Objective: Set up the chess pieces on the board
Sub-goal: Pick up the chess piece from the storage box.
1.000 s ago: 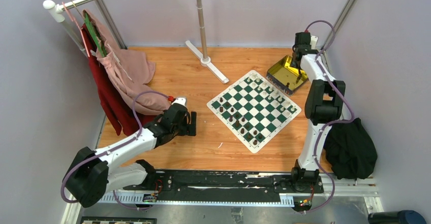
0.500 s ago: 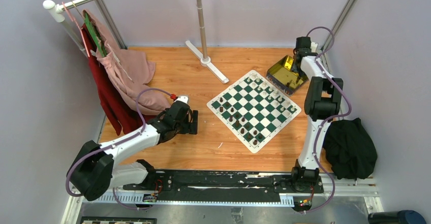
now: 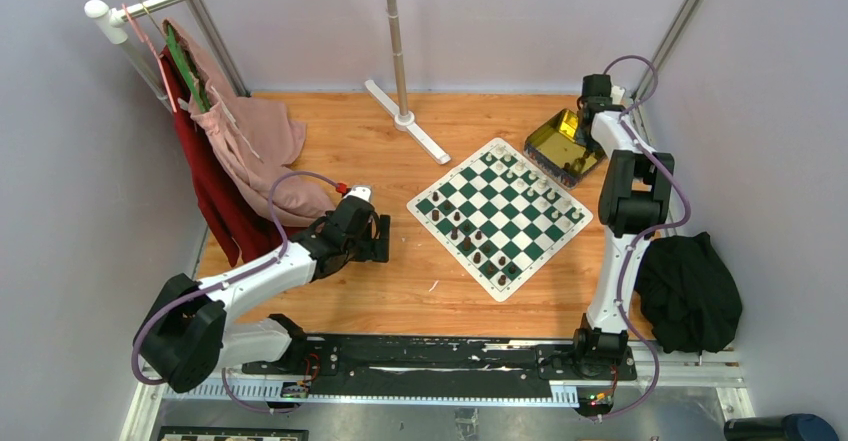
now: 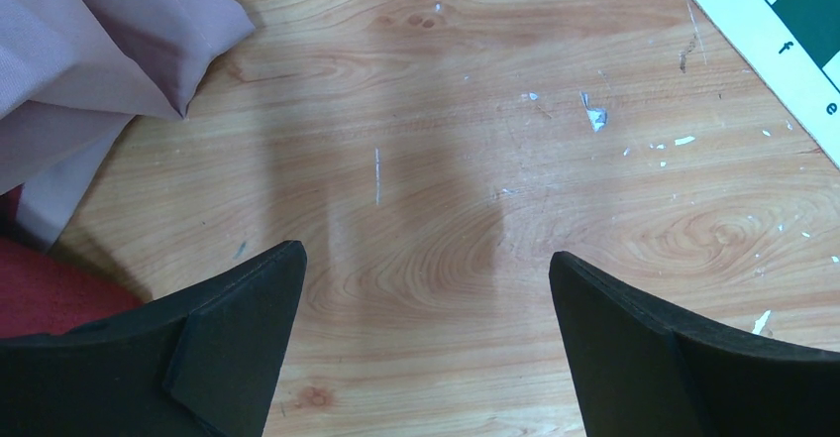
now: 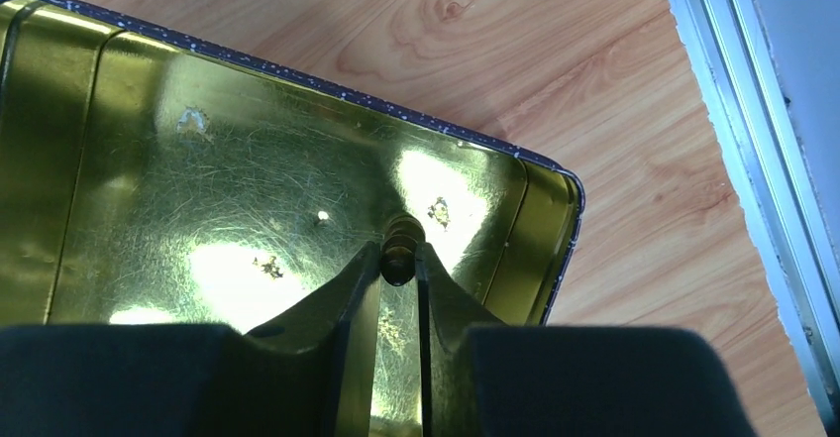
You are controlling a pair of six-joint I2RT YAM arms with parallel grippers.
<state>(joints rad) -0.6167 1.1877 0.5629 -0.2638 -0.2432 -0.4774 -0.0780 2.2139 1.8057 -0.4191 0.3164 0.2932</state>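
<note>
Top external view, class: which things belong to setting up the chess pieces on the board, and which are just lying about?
Belong: board; chess pieces on it; gold tin; single piece pinched by the right gripper inside the tin.
Lying about: pink cloth; red cloth; black cloth; metal stand.

One board [image 3: 500,216] and one tin [image 3: 560,146] are counted. Roughly thirteen dark pieces [image 3: 455,232] and roughly sixteen white pieces [image 3: 531,191] are made out on the board, too small for a sure count. One further piece [image 5: 399,244] is seen in the tin. Two arms are present: left arm [image 3: 260,276], right arm [image 3: 625,201]. One pink garment [image 3: 255,151], one red garment [image 3: 210,196] and one black cloth [image 3: 690,291] are counted.
</note>
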